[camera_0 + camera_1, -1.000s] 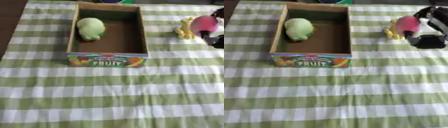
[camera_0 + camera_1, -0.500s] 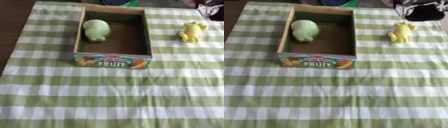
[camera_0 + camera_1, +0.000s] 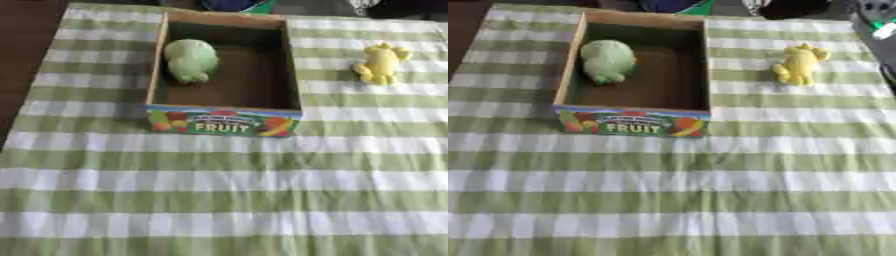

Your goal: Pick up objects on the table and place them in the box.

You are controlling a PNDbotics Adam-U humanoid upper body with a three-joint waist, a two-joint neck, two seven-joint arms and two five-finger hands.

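left eye view shows us the wooden fruit box (image 3: 225,107) standing on the green-and-white checked cloth (image 3: 219,195), its printed "fruit" panel facing us. inside it, against the left wall, lies a pale green plush toy (image 3: 191,60), so we judge one object already placed. one thing left to fetch is the yellow plush toy (image 3: 799,64), which lies on the cloth to the right of the box, well apart from its wall and level with the box's far half. it looks soft and light, with small limbs sticking out from a rounder body; we would expect it to squash under the fingers and not slip, and nothing about it seems fragile. we judge the body's middle the best place to take it, fingers on one side and thumb on the other, since a limb alone might bend and let it dangle. neither of our hands shows clearly in either view; a dark shape sits at the top right edge, but we cannot tell what it is, so we say nothing of fingers.
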